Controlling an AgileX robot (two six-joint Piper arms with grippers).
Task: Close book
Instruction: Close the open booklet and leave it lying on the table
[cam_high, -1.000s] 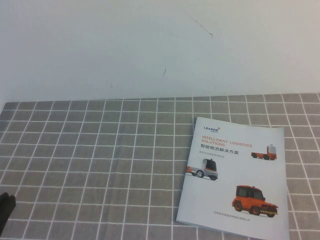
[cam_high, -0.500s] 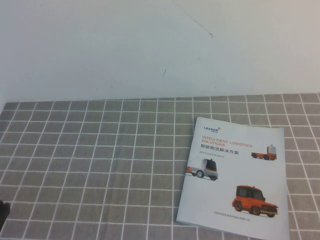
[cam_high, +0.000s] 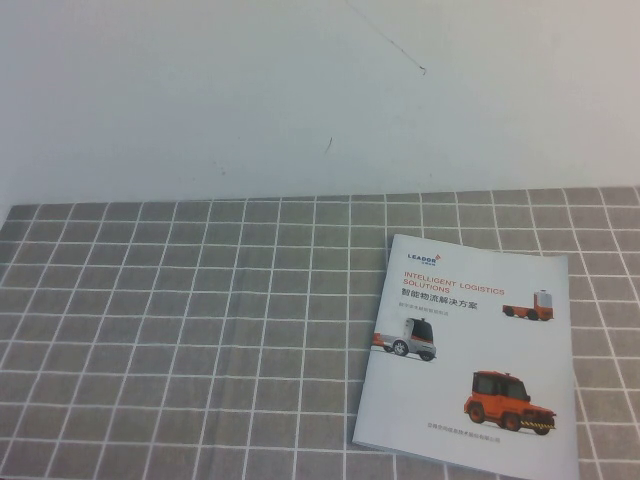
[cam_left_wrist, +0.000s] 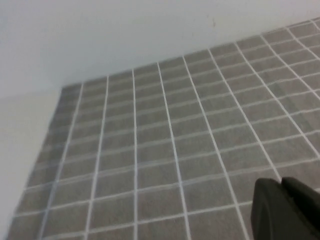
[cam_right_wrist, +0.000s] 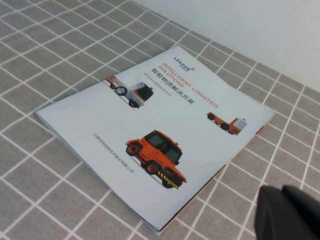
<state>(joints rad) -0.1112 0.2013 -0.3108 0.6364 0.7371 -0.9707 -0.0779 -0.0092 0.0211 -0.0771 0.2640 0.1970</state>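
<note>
Fingers (cam_left_wrist: 267, 207) of left gripper (cam_left_wrist: 281, 184) pressed together, held above grey tiled cloth (cam_left_wrist: 150, 150), well apart from book (cam_high: 465, 355). Right gripper (cam_right_wrist: 282, 190) clenched likewise, hanging near book. Lies flat and closed, cover up, on cloth's right side. Reads "LEADOR", "INTELLIGENT LOGISTICS SOLUTIONS", then Chinese lines; three orange-and-white vehicles pictured below.

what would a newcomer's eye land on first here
A closed book with orange vehicles on its white cover lies flat at the right front of the grey grid-patterned cloth. The left claw hangs over bare cloth on the left side. The right claw hangs near the book without touching it, and neither claw shows in the high view.
</note>
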